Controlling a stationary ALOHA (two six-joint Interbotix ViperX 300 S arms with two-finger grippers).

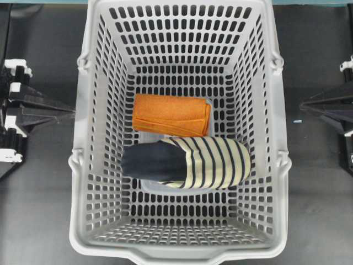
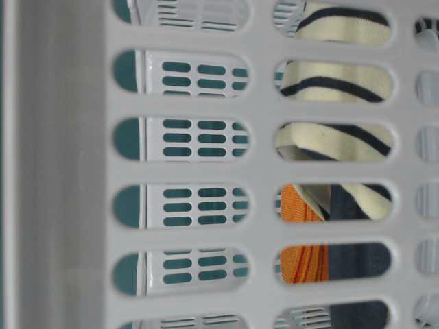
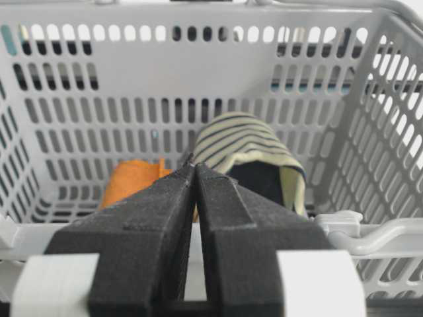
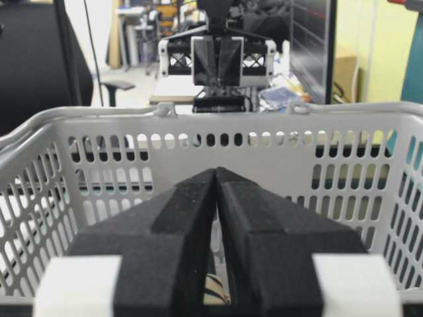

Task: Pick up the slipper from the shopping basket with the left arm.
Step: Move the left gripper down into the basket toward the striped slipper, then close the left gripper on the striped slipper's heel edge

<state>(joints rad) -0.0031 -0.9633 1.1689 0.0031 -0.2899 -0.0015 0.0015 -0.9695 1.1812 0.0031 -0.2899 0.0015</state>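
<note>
Hiding slipper (image 3: 248,155) partly: left hand (image 3: 193,165).

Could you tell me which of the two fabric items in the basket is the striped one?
The slipper: cream with thin navy stripes and a plain dark end. The folded cloth beside it is plain orange.

Striped slipper (image 1: 187,163) lying flat on grey shopping basket (image 1: 88,165) floor.

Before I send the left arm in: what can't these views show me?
- Slipper underside: hidden overhead, resting on the basket floor.
- Table-level view: basket wall slots show only strips of slipper and orange cloth.
- Right wrist view: right gripper and basket wall hide nearly all contents.
</note>
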